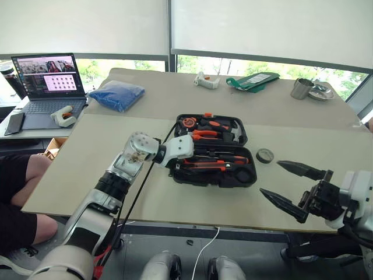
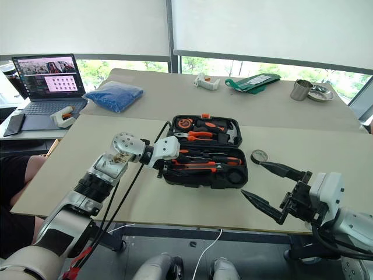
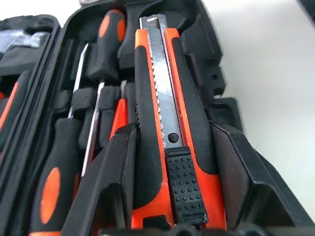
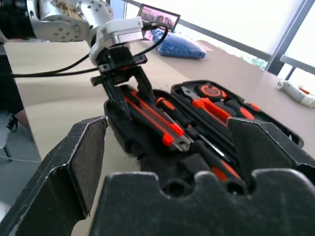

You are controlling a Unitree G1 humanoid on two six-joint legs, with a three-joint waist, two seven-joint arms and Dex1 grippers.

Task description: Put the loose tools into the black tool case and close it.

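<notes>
Orange-black utility knife (image 3: 170, 142) is clamped between left fingers (image 3: 118, 177); right fingers (image 1: 288, 198) apart; no lettering legible.

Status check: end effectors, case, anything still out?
Left end effector shut on utility knife, over open tool case. Right end effector open, empty. Tape roll on table beside case.

right gripper (image 4: 165, 162): fingers spread wide | ahead: open black tool case (image 4: 275, 132) | left gripper (image 4: 129, 96): at case's far end, fingers astride utility knife (image 4: 156, 118) | beyond: blue bag (image 4: 179, 45)
</notes>
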